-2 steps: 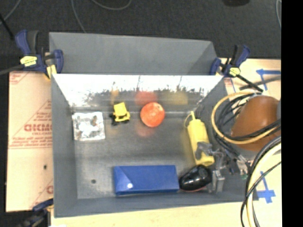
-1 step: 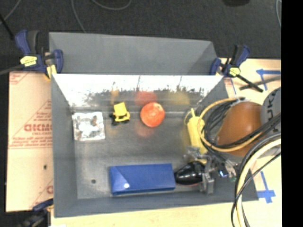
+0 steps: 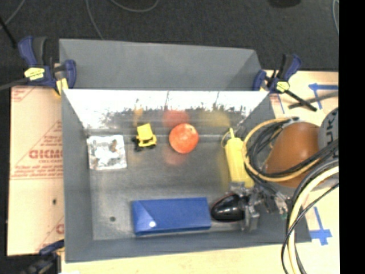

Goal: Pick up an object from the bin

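Black oval object [image 3: 227,210], lower right, sits just beside the gripper [image 3: 249,210], whose grip I cannot tell; glossy and rounded, it may squirt free.

- My arm [image 3: 331,121] reaches in from the view's right and bends downward.
- An orange-brown cover [image 3: 293,147] rounds my wrist, with dark and pale cables [image 3: 259,133] looped about it.
- My gripper [image 3: 251,207] hangs low, below the cover, pointing toward the view's left.
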Robot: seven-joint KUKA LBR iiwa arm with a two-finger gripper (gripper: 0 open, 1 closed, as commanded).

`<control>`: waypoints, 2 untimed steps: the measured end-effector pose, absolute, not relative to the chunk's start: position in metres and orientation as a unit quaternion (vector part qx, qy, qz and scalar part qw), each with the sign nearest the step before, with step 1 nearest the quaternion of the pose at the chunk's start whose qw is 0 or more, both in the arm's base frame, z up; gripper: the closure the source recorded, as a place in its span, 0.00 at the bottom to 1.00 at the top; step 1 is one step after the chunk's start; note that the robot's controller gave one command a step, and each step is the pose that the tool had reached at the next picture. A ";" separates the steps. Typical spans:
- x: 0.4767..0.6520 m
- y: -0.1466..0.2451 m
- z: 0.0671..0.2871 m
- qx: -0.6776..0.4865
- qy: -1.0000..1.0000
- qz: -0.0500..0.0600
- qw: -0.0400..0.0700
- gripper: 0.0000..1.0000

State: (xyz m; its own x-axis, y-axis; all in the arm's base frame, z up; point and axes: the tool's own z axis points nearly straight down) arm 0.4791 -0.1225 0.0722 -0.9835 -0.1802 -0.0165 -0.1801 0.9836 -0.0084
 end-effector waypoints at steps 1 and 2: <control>0.479 -0.123 0.072 -0.090 0.996 -0.003 0.009 1.00; 0.478 -0.122 0.076 -0.091 0.996 -0.003 0.007 1.00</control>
